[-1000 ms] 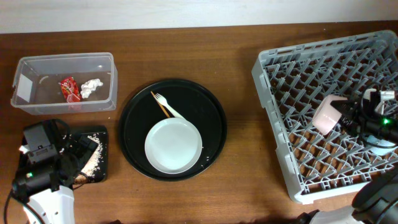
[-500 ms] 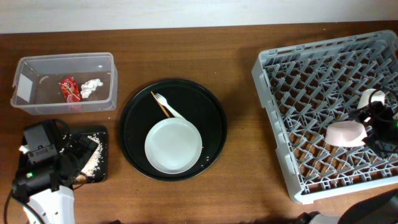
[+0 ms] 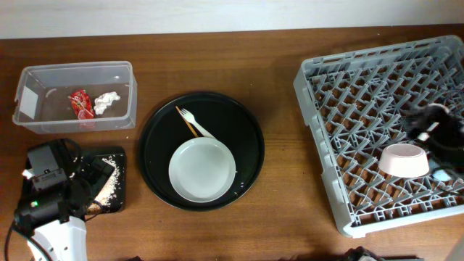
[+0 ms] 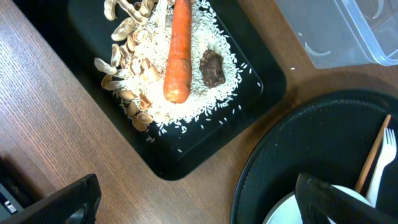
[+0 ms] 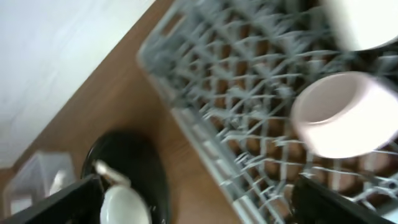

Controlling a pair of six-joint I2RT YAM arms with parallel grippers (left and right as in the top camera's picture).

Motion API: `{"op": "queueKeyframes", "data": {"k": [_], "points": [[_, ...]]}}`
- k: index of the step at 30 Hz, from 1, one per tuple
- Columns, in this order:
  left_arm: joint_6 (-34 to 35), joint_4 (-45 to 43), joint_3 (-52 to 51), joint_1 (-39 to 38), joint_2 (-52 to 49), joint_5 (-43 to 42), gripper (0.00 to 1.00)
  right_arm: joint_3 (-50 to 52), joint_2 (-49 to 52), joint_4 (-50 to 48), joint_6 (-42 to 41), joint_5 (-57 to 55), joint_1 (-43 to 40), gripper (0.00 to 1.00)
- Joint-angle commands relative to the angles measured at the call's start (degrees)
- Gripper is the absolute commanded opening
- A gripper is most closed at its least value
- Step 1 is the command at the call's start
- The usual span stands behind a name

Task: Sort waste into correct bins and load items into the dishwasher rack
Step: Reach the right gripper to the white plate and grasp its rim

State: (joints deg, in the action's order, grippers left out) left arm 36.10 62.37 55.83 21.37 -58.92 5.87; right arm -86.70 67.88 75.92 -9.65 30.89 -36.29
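Observation:
The small white bowl (image 3: 404, 160) (image 5: 339, 115) lies tilted among the tines of the grey dishwasher rack (image 3: 348, 94) (image 5: 236, 93). My right gripper (image 3: 429, 127) (image 5: 193, 205) is blurred just behind it, open and empty. On the round black tray (image 3: 243, 130) sit the pale plate (image 3: 202, 170), white fork (image 3: 197, 125) and chopstick (image 3: 185, 120). My left gripper (image 4: 199, 208) hangs open over the shallow black tray (image 4: 205, 149), which holds the carrot (image 4: 178, 50), the brown lump (image 4: 212, 67), rice (image 4: 205, 99) and mushroom scraps (image 4: 124, 68). The clear tub (image 3: 43, 76) holds the red wrapper (image 3: 80, 104) and the tissue (image 3: 106, 101).
The left arm's body (image 3: 45, 190) covers the left half of the shallow tray in the overhead view. A second white vessel (image 5: 360, 22) stands in the rack behind the bowl. The rack's left rim (image 3: 319, 174) rises between the round tray and the bowl.
The right gripper carried the bowl down and right over the rack, opened and let it go. The bowl now rests in the rack and the gripper has drawn back. The left arm is unchanged.

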Motion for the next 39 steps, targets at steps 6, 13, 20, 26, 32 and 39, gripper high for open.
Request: {"op": "queueKeyframes", "data": {"k": [6,13,20,26,32,39], "points": [[0.57,-0.11,1.01,0.28,0.44,0.42,0.99,-0.04,2.01,-4.44,1.11,-4.02,31.34,0.94],[0.55,-0.11,1.01,0.28,0.44,0.44,0.99,0.0,13.2,-10.78,-10.93,-22.18,58.38,0.97],[0.55,-0.11,1.01,0.28,0.44,0.44,0.99,0.0,32.61,-21.59,-17.99,-24.7,71.23,0.91],[0.55,-0.11,1.01,0.28,0.44,0.42,0.99,0.0,44.76,-24.44,-19.78,-26.86,73.2,0.88],[0.55,-0.11,1.01,0.28,0.44,0.44,0.99,0.0,50.77,-25.62,-19.32,-25.03,73.68,0.68],[0.55,-0.11,1.01,0.28,0.44,0.44,0.99,0.0,53.77,-26.1,-19.37,-25.14,75.08,0.48]]}}
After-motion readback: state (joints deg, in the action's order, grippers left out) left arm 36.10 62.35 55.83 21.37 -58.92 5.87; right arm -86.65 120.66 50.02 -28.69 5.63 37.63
